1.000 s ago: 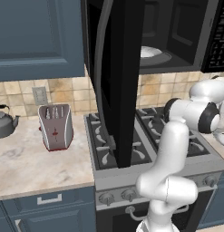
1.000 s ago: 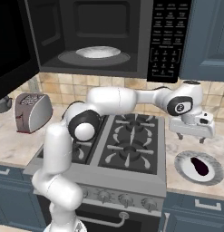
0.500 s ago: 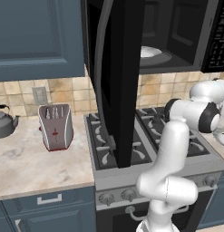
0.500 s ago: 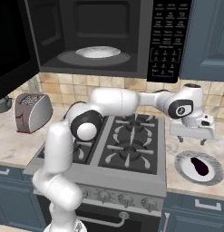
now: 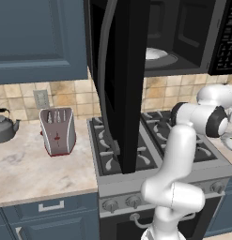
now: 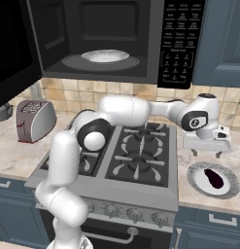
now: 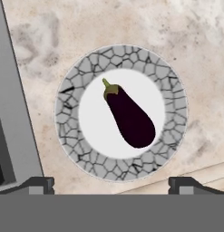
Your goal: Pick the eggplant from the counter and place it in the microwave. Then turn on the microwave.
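Eggplant, glossy, oval, on round crackle-rimmed plate

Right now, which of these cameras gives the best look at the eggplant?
The hand view: it looks straight down on the eggplant, showing its whole dark body and green stem on a patterned plate. The right base view shows it small, at an angle, beside the stove. In the left base view I cannot make it out.

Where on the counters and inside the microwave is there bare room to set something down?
Bare counter lies in front of the toaster, towards the kettle. The microwave turntable holds an empty plate. Right of the stove it is crowded: the plate with the eggplant, the open gripper above.
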Controlling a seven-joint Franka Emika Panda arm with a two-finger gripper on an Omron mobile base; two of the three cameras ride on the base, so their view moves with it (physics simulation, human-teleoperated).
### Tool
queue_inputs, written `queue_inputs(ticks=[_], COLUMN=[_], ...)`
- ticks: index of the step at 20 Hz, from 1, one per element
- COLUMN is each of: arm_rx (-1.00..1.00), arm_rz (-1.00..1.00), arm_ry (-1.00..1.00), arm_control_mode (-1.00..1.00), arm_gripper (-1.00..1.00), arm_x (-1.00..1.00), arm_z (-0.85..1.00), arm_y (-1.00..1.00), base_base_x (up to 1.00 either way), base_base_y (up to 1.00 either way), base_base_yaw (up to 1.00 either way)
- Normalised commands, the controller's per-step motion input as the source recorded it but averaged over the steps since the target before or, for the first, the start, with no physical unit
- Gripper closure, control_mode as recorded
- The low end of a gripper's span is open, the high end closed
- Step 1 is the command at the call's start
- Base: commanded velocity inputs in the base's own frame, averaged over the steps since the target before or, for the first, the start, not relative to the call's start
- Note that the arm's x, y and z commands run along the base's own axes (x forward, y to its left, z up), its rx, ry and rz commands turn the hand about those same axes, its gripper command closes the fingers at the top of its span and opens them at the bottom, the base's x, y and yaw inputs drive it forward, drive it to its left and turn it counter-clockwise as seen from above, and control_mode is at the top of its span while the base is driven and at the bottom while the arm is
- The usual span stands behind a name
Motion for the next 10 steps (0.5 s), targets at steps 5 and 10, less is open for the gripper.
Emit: queue_inputs(ticks=[5,10], arm_rx=[0.0,0.0], arm_rz=[0.05,0.05], arm_ry=[0.0,0.0], arm_control_mode=[-1.0,-1.0], arm_gripper=[-1.0,-1.0], arm_x=[0.03,0.05], arm_z=[-0.12,-0.1], arm_y=[-0.09,-0.11], base_base_x=[0.0,0.0], base_base_y=[0.0,0.0], base_base_yaw=[0.0,0.0])
